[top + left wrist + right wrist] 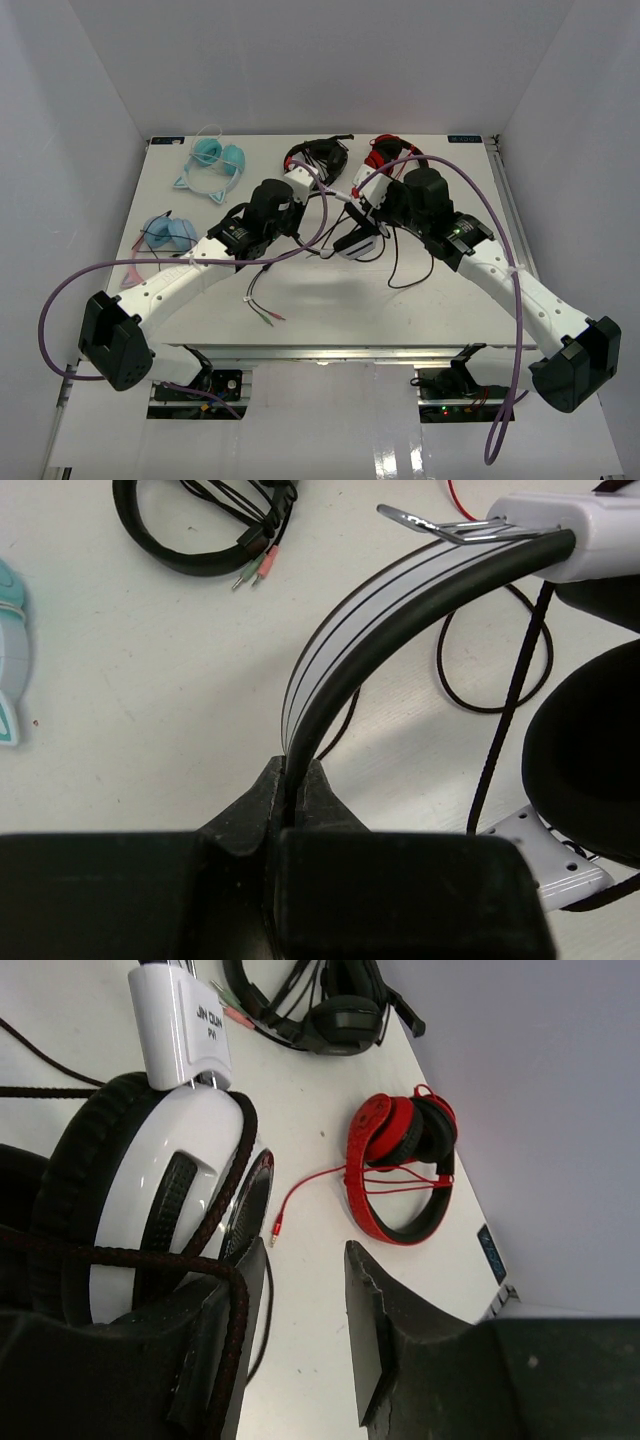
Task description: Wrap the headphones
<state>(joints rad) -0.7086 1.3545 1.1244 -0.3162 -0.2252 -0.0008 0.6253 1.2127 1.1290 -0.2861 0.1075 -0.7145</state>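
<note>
Headphones (357,243): centre of the top view, between the two arm ends.
Left gripper (293,780): bottom centre of its view, jaws pinched tight on the headphones' headband (400,585).
Right gripper (305,1255): jaws apart with bare table (450,310) showing in the gap, just right of the earcup (140,1190).
Headband look: white top with thin dark lines and a black padded underside, arcing from bottom centre to upper right.
Earcup look: glossy white shell with a black mesh inset and a thick black pad; above it is a white slider with printed letters.
Cable (510,695): thin, black and braided. It hangs beside the pad and loops on the table, and a strand lies over one right-gripper finger.
Plugs (272,318): coloured tips, lying on the table below and left of centre.
Nearby: black headphones (335,1015) at top, red headphones (395,1175) at centre right.
</note>
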